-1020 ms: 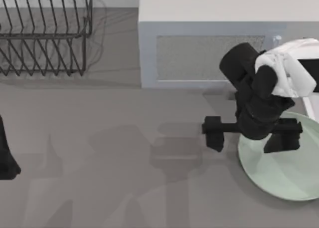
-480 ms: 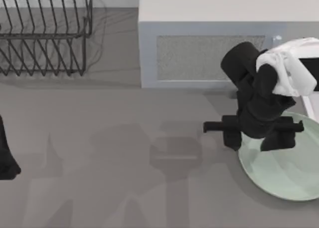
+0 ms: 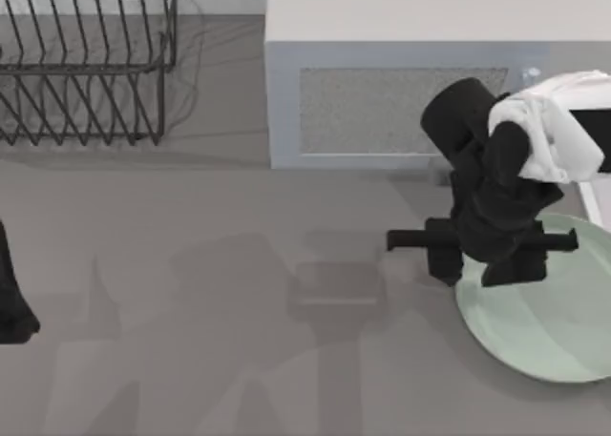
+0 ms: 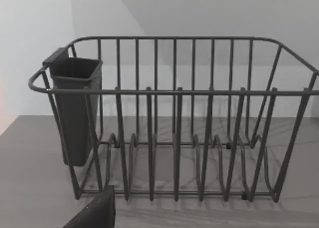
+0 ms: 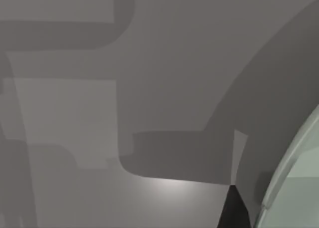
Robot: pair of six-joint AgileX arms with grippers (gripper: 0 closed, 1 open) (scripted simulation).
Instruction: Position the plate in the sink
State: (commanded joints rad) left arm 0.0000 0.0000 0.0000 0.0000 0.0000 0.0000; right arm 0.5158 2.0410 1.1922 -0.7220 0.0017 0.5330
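1. Top view: the right arm reaches in from the right edge, its white link passing in front of the microwave (image 3: 420, 73), its black wrist bent down over the table (image 3: 191, 312).
2. The right gripper (image 3: 482, 255) hangs at the plate (image 3: 544, 321), at the plate's left rim. One finger sits outside the rim over the table, the other above the plate's surface, so the fingers straddle the edge with a gap between them. Whether they press on the rim cannot be told.
3. The plate lies flat on the table in front of the microwave's right end, partly cut off by the right edge. It is round, pale mint-green, glossy, with a shallow raised rim.
4. The microwave is a pale grey box with a speckled front panel.
5. The left gripper (image 3: 11, 293) is parked at the left edge, well apart from the microwave; its fingers cannot be judged.
6. Left wrist view: a black wire dish rack (image 4: 174, 128) with a dark cutlery cup (image 4: 75, 108).
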